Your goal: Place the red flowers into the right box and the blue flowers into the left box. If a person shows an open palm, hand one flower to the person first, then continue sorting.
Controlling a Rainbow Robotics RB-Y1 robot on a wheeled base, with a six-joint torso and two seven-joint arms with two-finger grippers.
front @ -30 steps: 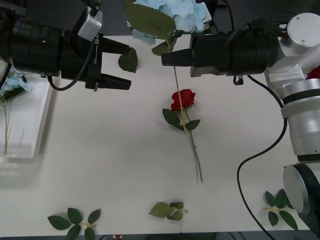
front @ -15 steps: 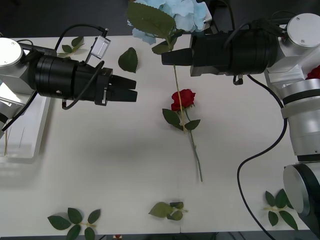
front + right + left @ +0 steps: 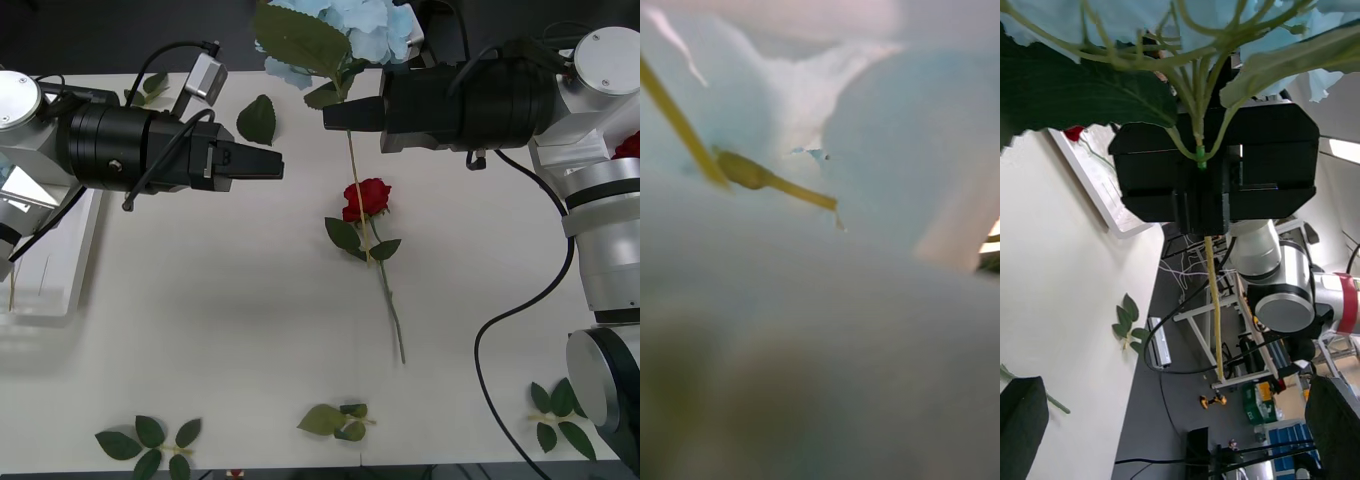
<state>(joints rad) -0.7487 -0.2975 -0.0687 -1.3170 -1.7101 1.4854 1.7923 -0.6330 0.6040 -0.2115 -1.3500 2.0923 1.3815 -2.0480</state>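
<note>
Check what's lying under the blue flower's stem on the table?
The red rose lies on the table beneath the stem of the blue flower, which the right gripper holds. Whether stem touches rose cannot be told. The left gripper hovers nearby, open.

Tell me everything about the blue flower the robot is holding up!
The blue flower is a fluffy, pale sky-blue cluster of petals with broad green leaves under it. It looks like cloth or plastic. Its long thin stem sticks out about level, ending above the red rose on the table. The right gripper is shut on the stem just below the leaves.
</note>
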